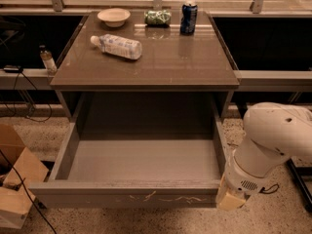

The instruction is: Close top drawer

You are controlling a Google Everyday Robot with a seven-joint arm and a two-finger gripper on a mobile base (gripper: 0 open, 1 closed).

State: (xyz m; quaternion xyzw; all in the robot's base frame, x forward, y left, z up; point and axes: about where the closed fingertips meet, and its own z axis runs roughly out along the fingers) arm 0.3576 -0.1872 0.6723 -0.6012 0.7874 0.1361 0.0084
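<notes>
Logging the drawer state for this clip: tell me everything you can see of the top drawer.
The top drawer is pulled far out from under the tabletop, sitting level. It is wide and shallow, grey-brown, seemingly laminate or painted wood. Its flat front has no handle and bears pale squiggly scratches right of middle. The grey interior holds nothing. The claw sits at the front's right end, beside the corner; whether it touches cannot be told.
</notes>
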